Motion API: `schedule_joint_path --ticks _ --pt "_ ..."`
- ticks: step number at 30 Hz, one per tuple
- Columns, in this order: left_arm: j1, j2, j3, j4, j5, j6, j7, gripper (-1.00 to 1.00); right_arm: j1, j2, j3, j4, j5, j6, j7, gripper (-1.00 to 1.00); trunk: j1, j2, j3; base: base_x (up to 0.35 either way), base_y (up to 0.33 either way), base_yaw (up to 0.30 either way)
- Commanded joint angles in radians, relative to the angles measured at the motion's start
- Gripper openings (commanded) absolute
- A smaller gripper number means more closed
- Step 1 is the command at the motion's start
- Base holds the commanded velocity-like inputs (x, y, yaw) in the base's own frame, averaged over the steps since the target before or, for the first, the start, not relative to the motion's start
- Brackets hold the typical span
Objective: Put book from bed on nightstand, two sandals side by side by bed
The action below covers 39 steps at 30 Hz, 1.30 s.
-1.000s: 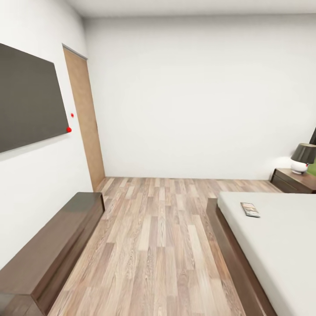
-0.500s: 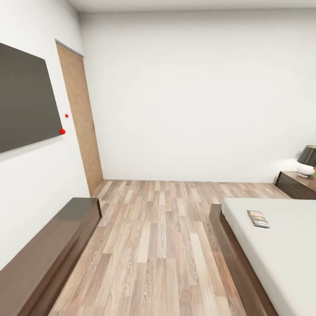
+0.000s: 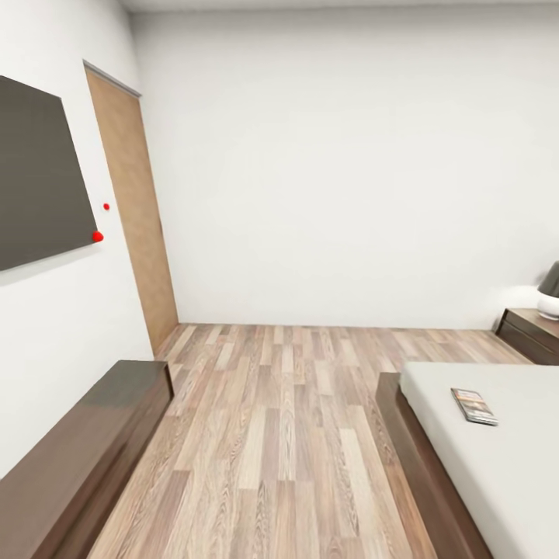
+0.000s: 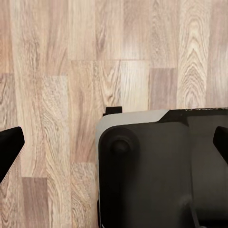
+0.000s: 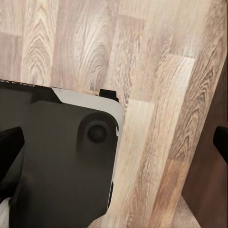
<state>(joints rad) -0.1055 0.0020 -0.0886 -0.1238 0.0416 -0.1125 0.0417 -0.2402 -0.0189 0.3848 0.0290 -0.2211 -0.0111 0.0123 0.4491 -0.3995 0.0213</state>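
My left gripper (image 4: 114,145) hangs over the wood floor (image 4: 57,71). One dark fingertip (image 4: 9,147) sits at the left edge of the left wrist view and the other at the right edge. They are far apart with nothing between them, so my left jaws are wide open and hold nothing. Under them I see the grey and black corner of my own base (image 4: 156,171).

My right gripper (image 5: 114,140) is the same. One dark fingertip (image 5: 9,145) shows at the left edge of the right wrist view and one at the right edge. These jaws are spread wide and are empty too. My base (image 5: 61,156) is below them, with floor planks beside it and a dark brown strip at the right edge. I cannot tell what that strip is.

Looking out from my head, the book (image 3: 474,406) lies flat on the white bed (image 3: 505,466), at the lower right of the frame, near the bed's left edge. The nightstand (image 3: 536,332) is at the right edge, past the far end of the bed. A lamp (image 3: 550,293) stands on it. A long dark TV cabinet (image 3: 85,450) runs along the lower left, under a dark screen (image 3: 35,175) on the wall. A brown door (image 3: 132,217) is in the upper left. I see no sandals.

I think I am on my way to the book, and nothing is picked up yet. Next I need to roll closer to the bed's side, then reach one open gripper over the book. The book is thin and flat, so I may have to catch it by an edge.
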Motion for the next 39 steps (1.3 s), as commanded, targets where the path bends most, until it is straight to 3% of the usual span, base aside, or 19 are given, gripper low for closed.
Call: schedule_joint_path --ticks 1,39 --pt "0.000 0.000 -0.009 0.001 0.004 -0.003 0.004 1.00 -0.001 0.000 0.008 0.002 -0.010 -0.001 0.001 1.00 0.001 0.000 0.000 0.350 0.000 0.000" --pt "0.000 0.001 -0.008 0.001 0.004 -0.004 0.004 1.00 -0.001 -0.002 0.009 0.006 -0.009 -0.001 0.001 1.00 0.001 0.000 0.000 0.350 0.000 0.000"
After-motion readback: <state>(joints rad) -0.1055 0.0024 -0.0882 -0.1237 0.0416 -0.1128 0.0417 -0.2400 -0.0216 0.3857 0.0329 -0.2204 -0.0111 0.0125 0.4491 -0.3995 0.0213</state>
